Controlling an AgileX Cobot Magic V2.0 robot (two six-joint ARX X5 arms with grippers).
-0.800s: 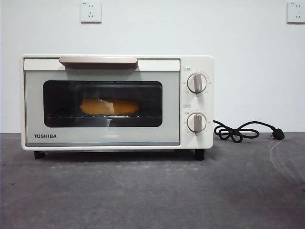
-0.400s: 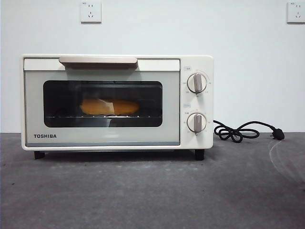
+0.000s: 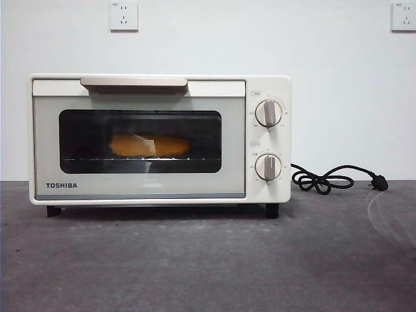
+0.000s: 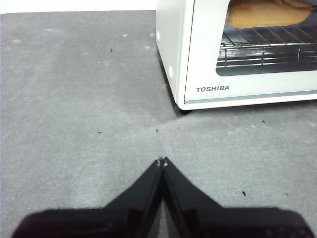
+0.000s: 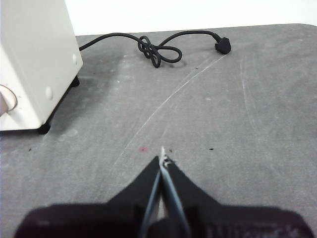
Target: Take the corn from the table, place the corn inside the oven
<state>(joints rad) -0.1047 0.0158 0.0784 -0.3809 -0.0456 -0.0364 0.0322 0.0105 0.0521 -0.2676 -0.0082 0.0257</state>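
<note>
The corn [image 3: 149,145] lies on the wire rack inside the cream-white Toshiba oven [image 3: 159,188], seen through the dark glass of the closed door. The left wrist view also shows the corn [image 4: 262,14] behind the window, with the oven [image 4: 208,89] on the grey table [image 3: 208,260]. My left gripper [image 4: 162,161] is shut and empty, low over the table off the oven's left front corner. My right gripper [image 5: 162,157] is shut and empty, over the table off the oven's [image 5: 34,59] right side. Neither arm shows in the front view.
The oven's black cord [image 3: 325,180] lies coiled on the table right of the oven, its plug [image 3: 380,183] at the far right; the cord [image 5: 153,49] shows beyond my right gripper. White wall with two sockets [image 3: 123,16] behind.
</note>
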